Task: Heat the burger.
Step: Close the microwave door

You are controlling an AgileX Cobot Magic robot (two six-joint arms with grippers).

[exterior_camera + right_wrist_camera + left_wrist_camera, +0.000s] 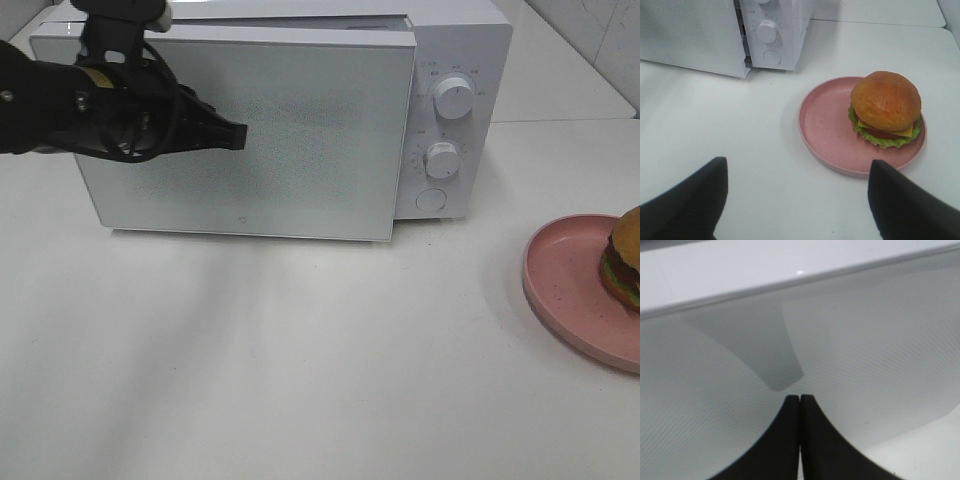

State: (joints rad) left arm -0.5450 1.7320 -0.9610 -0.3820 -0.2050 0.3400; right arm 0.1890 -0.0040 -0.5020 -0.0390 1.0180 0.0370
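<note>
So the whole thing hinges on the burger and the microwave being at opposite ends. In the overhead view the burger sits on the pink speckled plate at the far right edge of the frame, half cut off, while the microwave fills the upper left and centre. The bare white tabletop lies between them, so they're well apart.

The right arm is clearly the nearer one to the food. Its wrist view looks straight at the burger, which sits toward the right side of the plate, bun up, lettuce and cheese poking out at the edge. The burger is round, so there's no real long axis to line up with. The right tool has its two dark fingers spread wide at the lower corners of that frame, holding nothing, touching nothing, with plate and burger ahead of the gap.

The left tool is over at the upper left, right up against the microwave door. In its wrist view the two dark fingertips are pressed together, closed on nothing, and seem to be on or just off the frosted door panel. Contact is hard to call. The door looks slightly ajar at its right edge, but it isn't swung open. Probably the door gets pushed shut next, while the burger stays on its plate.
</note>
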